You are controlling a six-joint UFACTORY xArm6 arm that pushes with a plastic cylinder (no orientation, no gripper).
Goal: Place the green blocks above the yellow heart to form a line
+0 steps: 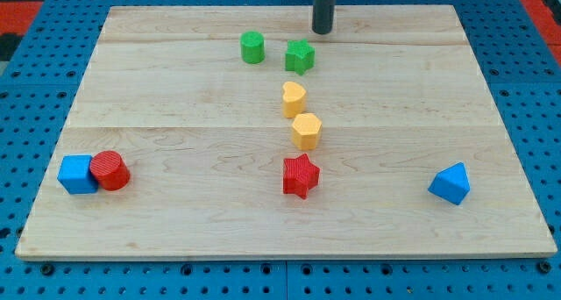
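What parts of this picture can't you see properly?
- The rod above my tip: cut off by the view's top edge, so the arm is unseen.
- Blue cube: its right side is hidden by the red cylinder touching it.
- Back sides of the green star and yellow heart: face away from the only camera.

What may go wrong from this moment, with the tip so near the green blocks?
1. My tip stands just up-right of the green star; a push downward may drive the star into the yellow heart and shift it.
2. The green cylinder sits to the view's left of the star; pushed rightward, it might knock the star aside.
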